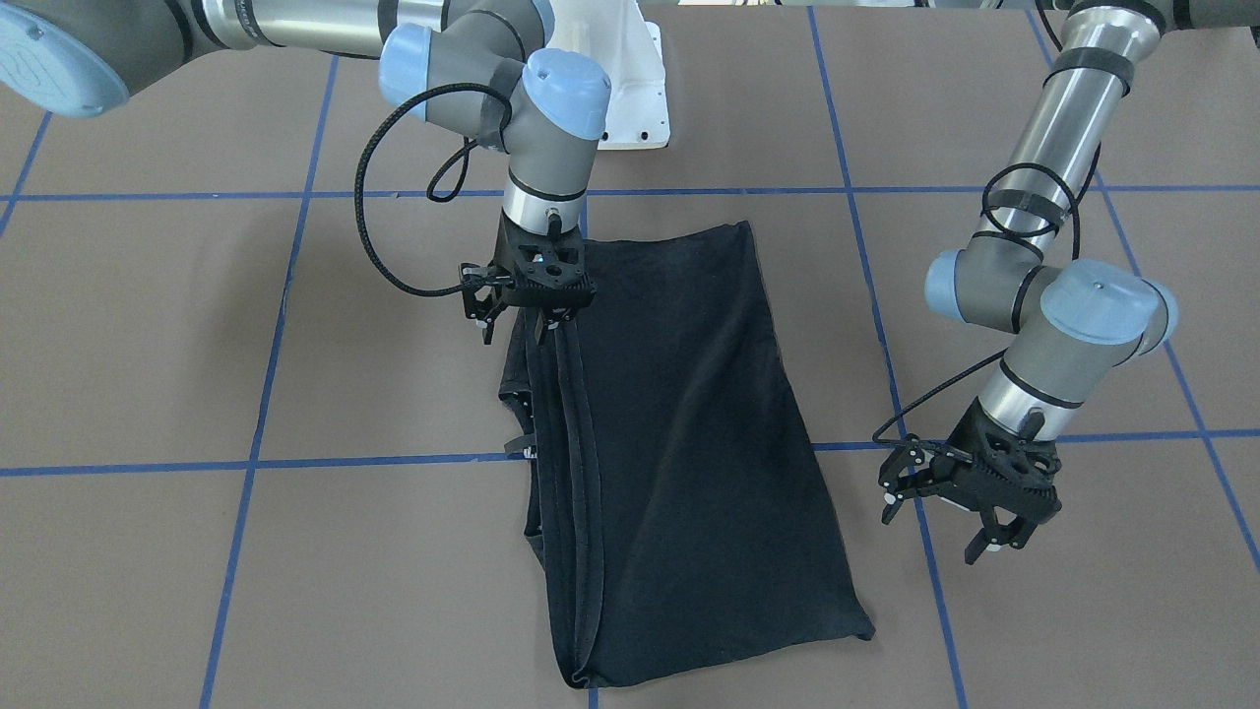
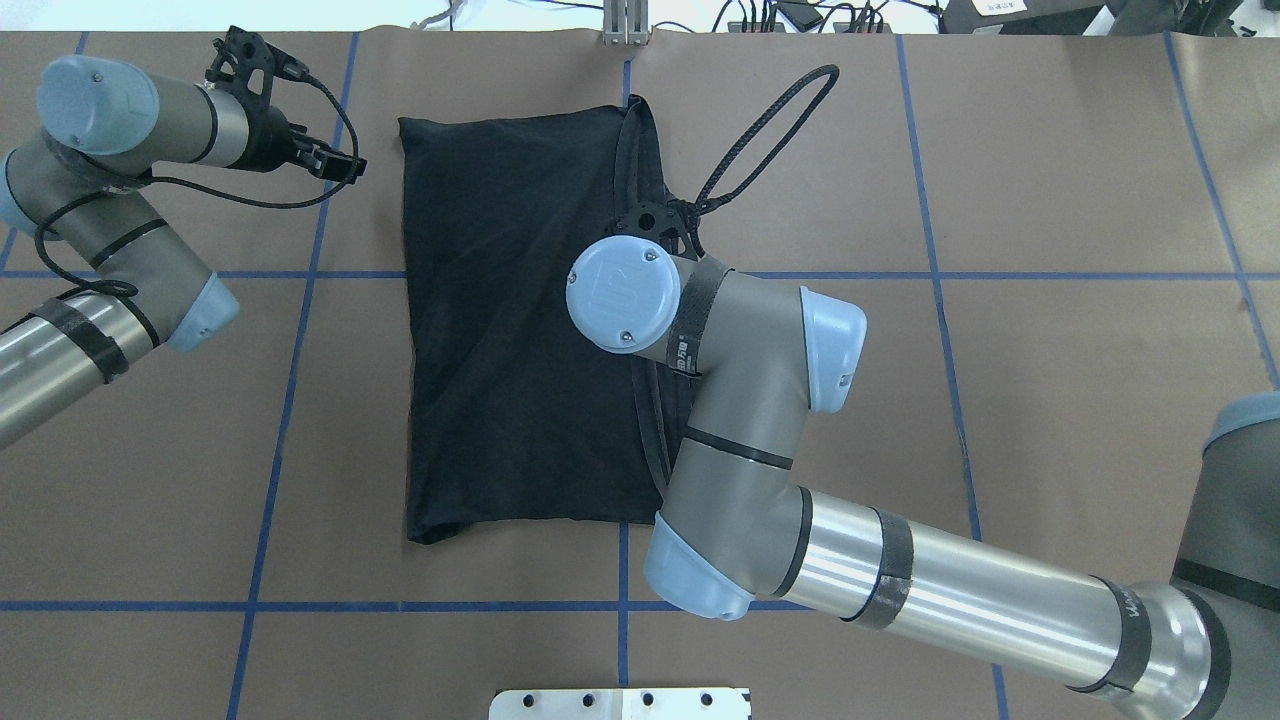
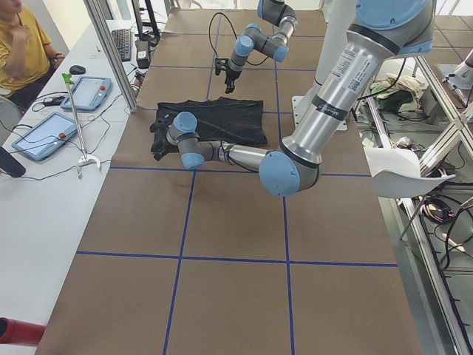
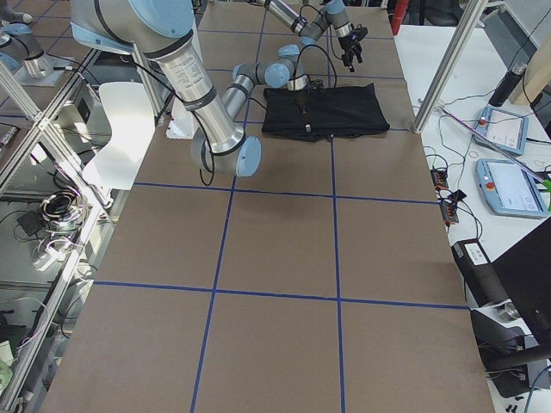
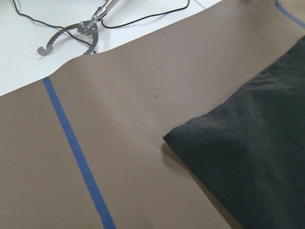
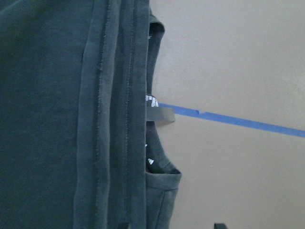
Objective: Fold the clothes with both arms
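In the overhead view the right gripper (image 2: pixel 650 218) is mostly hidden under its own arm (image 2: pixel 620 296). The right wrist view's bottom edge cuts off all but its fingertips (image 6: pixel 219 225). The shirt (image 5: pixel 257 157) runs off the left wrist view's right edge.

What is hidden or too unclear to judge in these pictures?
Overhead view: the right gripper is mostly hidden beneath its own arm, which also covers part of the T-shirt.
Right wrist view: the white print on the neck label is too small to read.
All views: the T-shirt shows only black; any graphic is hidden.
Left wrist view: the left gripper is out of frame.
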Tool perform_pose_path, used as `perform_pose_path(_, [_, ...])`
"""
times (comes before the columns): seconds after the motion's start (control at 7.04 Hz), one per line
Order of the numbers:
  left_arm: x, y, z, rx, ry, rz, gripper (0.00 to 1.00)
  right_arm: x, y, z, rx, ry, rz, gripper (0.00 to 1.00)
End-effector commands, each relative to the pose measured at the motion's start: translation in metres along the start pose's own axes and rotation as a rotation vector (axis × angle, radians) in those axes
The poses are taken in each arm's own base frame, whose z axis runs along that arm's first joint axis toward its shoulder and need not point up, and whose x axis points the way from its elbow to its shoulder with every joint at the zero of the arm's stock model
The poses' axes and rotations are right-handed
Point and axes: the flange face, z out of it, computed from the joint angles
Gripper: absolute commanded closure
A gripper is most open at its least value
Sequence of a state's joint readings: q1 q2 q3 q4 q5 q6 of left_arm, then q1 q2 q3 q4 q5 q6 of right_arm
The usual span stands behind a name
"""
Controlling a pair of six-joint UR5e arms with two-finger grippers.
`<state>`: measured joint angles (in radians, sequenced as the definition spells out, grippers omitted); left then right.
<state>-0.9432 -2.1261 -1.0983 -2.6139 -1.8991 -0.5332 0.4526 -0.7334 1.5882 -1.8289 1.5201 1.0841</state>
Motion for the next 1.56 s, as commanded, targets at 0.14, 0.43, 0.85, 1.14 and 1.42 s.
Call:
perform_pose_path(0.14, [-0.001,0.001,0.0,-0.001,-0.001,-0.001,0.0,-0.022,0.029,-0.015,-0.215,-0.134,0.015,0.36])
perform_pose_path(0.43, [-0.007,0.01,0.001,-0.011,-0.009,-0.006,0.0,-0.043,0.06,-0.014,-0.259,-0.151,-0.026,0.4])
perform_pose_path(0.85, [-0.006,0.009,0.0,-0.008,-0.007,-0.004,0.0,-0.049,0.088,0.006,-0.291,-0.122,-0.073,0.39])
perform_pose_path(1.14, [-0.006,0.009,0.0,-0.007,-0.006,-0.004,0.0,-0.051,0.099,0.011,-0.29,-0.115,-0.105,0.44])
perform_pose_path(1.42, [-0.005,0.009,-0.001,-0.002,-0.003,-0.002,0.0,-0.051,0.112,0.021,-0.27,-0.089,-0.148,0.53])
